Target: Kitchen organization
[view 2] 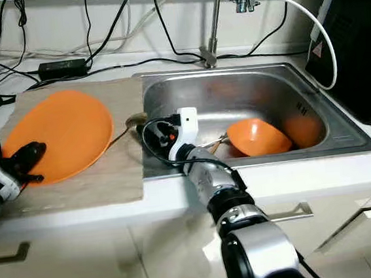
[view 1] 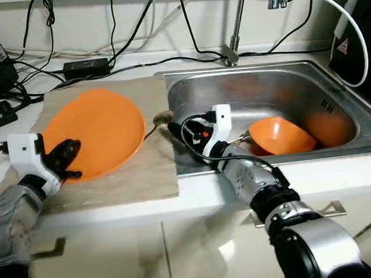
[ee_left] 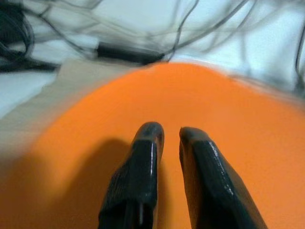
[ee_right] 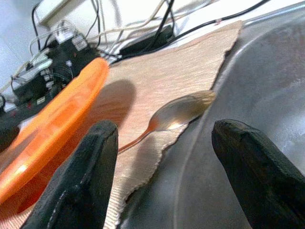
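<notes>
The right gripper [ee_right: 162,157], fingers spread wide, faces a spoon [ee_right: 178,114] lying just ahead on the beige mat's [view 1: 120,178] edge by the sink rim [view 1: 171,124]. A careless close could knock it into the sink. The left gripper [ee_left: 167,136], fingers nearly together, holds nothing over the orange plate [view 1: 99,131] beneath it

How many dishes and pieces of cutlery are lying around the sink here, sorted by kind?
Orange plates: 1, the plate on the beige mat, under the left gripper.
Orange bowls: 1, the bowl inside the sink.
Spoons: 1, the spoon at the mat's edge, ahead of the open right gripper.
Other cutlery, kind unclear: at least 1, in the sink beside the bowl.
Total: at least 4
</notes>
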